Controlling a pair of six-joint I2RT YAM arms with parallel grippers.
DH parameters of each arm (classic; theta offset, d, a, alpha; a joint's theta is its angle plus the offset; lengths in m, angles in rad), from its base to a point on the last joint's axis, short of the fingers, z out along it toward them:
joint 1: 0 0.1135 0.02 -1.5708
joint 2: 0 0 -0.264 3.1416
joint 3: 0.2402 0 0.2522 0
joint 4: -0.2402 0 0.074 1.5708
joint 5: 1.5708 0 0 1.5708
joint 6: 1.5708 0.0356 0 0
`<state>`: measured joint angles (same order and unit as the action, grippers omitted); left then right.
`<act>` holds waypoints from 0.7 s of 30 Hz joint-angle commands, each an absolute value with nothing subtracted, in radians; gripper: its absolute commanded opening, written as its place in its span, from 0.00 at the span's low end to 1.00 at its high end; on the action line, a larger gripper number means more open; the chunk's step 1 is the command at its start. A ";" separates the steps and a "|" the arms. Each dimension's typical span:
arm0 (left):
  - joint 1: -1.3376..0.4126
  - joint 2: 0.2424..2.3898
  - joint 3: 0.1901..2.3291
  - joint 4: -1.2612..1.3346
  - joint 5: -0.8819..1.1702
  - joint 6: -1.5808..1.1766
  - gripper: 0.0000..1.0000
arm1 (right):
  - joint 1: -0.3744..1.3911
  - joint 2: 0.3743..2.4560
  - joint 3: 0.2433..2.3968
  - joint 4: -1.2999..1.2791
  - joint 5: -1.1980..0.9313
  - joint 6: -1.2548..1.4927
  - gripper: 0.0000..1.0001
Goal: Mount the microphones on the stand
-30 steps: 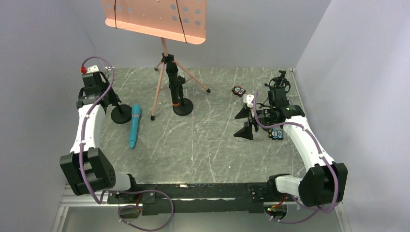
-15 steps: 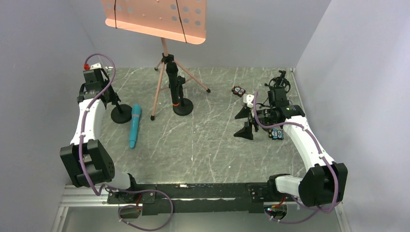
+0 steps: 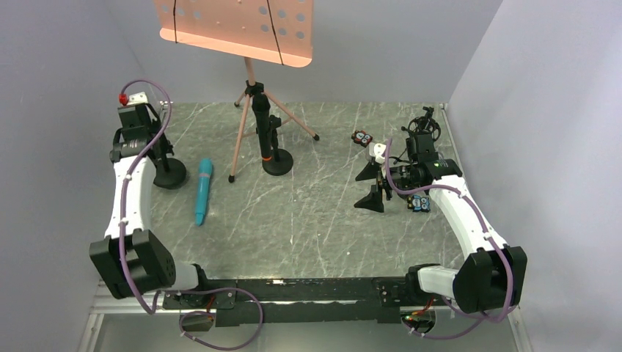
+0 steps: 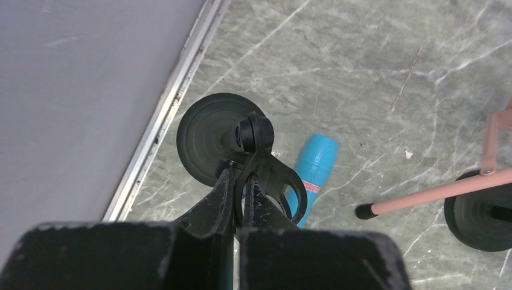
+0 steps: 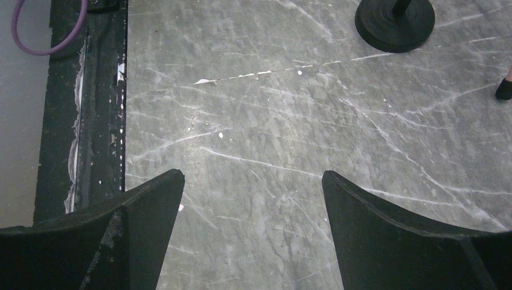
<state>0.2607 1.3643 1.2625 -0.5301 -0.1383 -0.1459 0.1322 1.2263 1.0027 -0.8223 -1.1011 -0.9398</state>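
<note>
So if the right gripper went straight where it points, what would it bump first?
Probably the bare marble tabletop: the right gripper points down at it, with nothing in the way.

On the table (image 3: 315, 220), the lying microphone (image 3: 203, 192) rests between the left stand (image 3: 173, 178) near the left wall and the tripod (image 3: 240, 139), the upright microphone (image 3: 262, 128) just right of the tripod, a small block (image 3: 361, 137) farther right
</note>
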 commanded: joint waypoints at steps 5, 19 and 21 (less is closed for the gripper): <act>0.254 1.136 1.318 -0.455 -0.090 -0.131 0.00 | 0.123 1.233 1.009 -0.834 -1.152 -0.966 0.90; 0.106 0.740 1.124 -0.688 0.204 -0.202 0.00 | 0.057 1.233 1.025 -0.926 -1.197 -1.073 0.91; 0.067 0.699 1.108 -0.712 0.226 -0.205 0.00 | 0.040 1.230 1.027 -0.939 -1.212 -1.087 0.90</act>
<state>0.1192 0.7788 1.1221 -0.7166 0.1387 -0.1814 0.0696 1.2366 1.0027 -0.8974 -1.1435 -1.0225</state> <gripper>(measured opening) 0.047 0.903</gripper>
